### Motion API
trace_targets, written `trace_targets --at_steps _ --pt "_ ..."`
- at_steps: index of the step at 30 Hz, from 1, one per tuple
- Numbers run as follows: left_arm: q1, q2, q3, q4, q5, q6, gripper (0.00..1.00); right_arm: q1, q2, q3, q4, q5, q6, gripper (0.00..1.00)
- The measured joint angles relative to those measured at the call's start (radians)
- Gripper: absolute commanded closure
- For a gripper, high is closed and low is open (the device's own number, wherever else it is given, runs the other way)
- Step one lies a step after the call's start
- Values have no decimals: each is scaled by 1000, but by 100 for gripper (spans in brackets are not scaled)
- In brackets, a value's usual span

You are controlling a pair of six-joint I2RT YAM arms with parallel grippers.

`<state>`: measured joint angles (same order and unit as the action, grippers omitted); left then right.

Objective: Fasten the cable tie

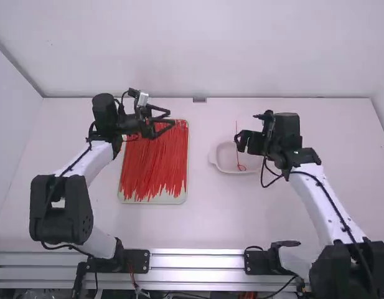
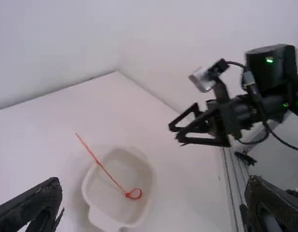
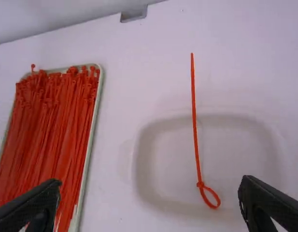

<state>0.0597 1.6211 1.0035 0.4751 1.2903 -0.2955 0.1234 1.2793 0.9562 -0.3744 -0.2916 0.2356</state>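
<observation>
The right pincer [image 1: 240, 142] is hanging with its two fingers spread wide and is gripping nothing. Directly below it, a little ahead of its fingertips, a white dish [image 1: 214, 154] is sitting on the table. One red cable tie [image 3: 194, 125] is lying in that dish. Its small closed loop [image 3: 210, 196] is resting on the dish floor, nearer this pincer's right finger than its left. Its long tail is running straight away from the pincer, crossing the far rim and ending out over the table.

The left pincer [image 1: 162, 123] is hovering well off to the side of the dish, also wide open and carrying nothing. Beneath it is lying the far end of a tray [image 1: 153, 200] piled with loose red ties [image 1: 154, 162].

Since the loop is already closed, the tie in the dish is looking fastened.

Such a tie is probably handling as a very light, thin, springy plastic strip with a smooth, slippery face, so a loose pinch may be letting it slide or flick away. The best hold is likely on the straight tail where it is lifting clear over the rim, pinched across its flat faces. The head beside the loop is stiffer, but it is lying flat against the dish floor.
</observation>
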Motion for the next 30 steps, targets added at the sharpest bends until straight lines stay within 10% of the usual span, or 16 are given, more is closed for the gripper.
trace_targets --at_steps 20,30 --pt "44 0 0 -397 -322 114 3 119 -55 0 -47 66 3 4" --pt "-55 -116 -87 -471 -412 206 16 11 -171 -118 79 184 -81 18"
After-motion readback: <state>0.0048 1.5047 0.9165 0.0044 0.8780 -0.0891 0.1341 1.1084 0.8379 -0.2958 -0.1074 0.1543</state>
